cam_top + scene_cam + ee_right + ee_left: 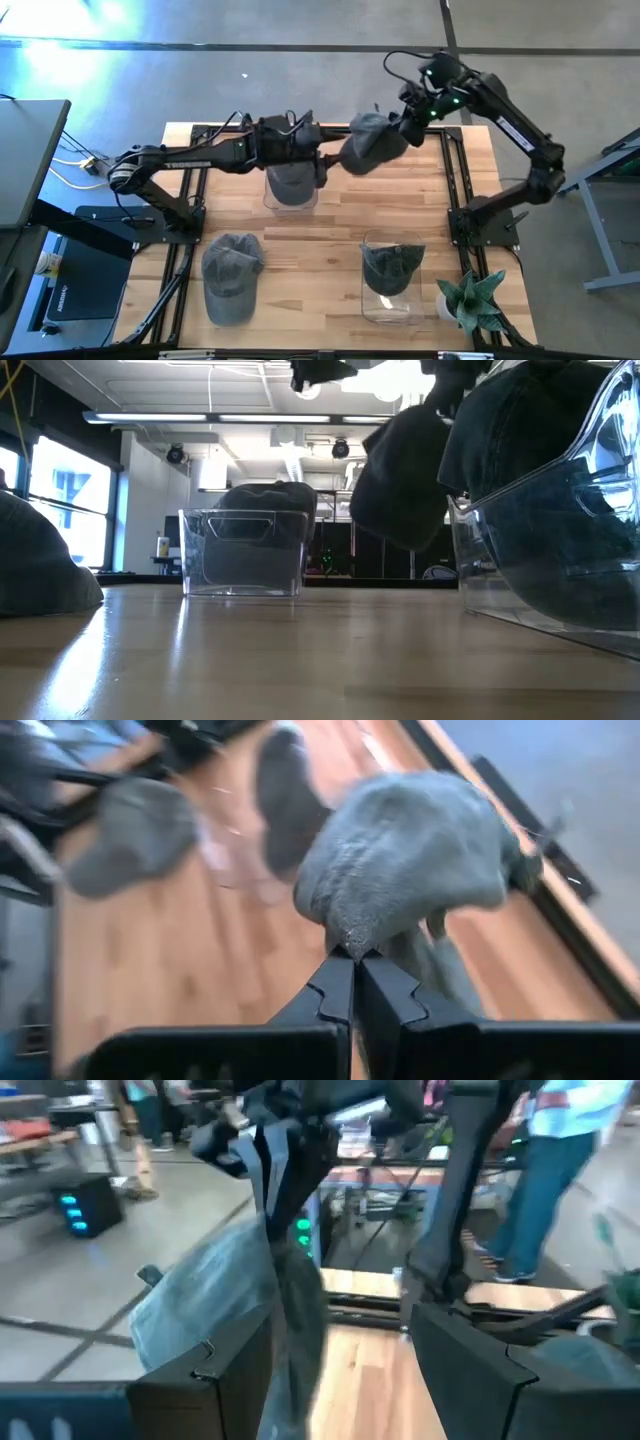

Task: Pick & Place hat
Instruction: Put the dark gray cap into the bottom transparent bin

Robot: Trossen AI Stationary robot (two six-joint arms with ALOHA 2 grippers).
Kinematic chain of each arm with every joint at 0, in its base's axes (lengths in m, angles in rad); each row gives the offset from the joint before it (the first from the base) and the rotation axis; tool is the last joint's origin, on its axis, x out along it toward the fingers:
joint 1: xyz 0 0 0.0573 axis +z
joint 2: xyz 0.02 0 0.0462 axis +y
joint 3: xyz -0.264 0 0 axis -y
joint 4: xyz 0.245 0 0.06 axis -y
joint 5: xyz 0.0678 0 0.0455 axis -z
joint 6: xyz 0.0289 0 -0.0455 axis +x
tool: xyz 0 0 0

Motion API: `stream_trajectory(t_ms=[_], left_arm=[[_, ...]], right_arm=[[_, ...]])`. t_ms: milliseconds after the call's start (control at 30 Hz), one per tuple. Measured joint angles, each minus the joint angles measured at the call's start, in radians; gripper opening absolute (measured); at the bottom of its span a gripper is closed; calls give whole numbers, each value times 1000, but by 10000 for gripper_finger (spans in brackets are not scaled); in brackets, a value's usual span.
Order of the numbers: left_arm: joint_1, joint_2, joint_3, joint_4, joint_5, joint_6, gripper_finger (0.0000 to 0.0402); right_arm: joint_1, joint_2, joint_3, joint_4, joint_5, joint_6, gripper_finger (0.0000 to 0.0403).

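A grey cap (370,143) hangs in the air over the table's far middle, also in the low view (400,480). My right gripper (355,955) is shut on it and comes from the far right (408,125). My left gripper (325,160) is open at the cap's left side, just above a clear box (290,190) that holds another grey hat. In the left wrist view the cap (210,1290) hangs ahead of the open left gripper (330,1330), with a strip of cloth between the fingers. I cannot tell whether they touch it. My right gripper pinches a small fold of the cap's crown cloth (352,932) between its two fingers. The fingers slant down from the table's far right. The cap is lifted clear of the table and bulges out beyond the fingertips, with its lower parts hanging loose.
A third grey hat (232,275) lies on the wood near the left front. A fourth sits in a clear box (392,280) near the right front. A small green plant (470,300) stands at the near right corner. Black rails frame both sides.
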Motion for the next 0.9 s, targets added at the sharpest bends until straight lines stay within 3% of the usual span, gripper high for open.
stream_trajectory(t_ms=[200, 333, 567, 700, 900], left_arm=[[1, 33, 1, 164, 112, 63, 227], [0, 72, 9, 261, 138, 71, 252], [1, 120, 10, 247, 52, 116, 330], [1, 138, 0, 208, 17, 115, 353], [1, 187, 5, 208, 139, 50, 345]], right_arm=[[80, -27, 0, 58, -83, 79, 2], [132, -20, 0, 68, -84, 85, 1], [195, -20, 0, 88, -101, 119, 1], [225, -20, 0, 97, -120, 126, 2], [259, -20, 0, 134, -132, 154, 3]])
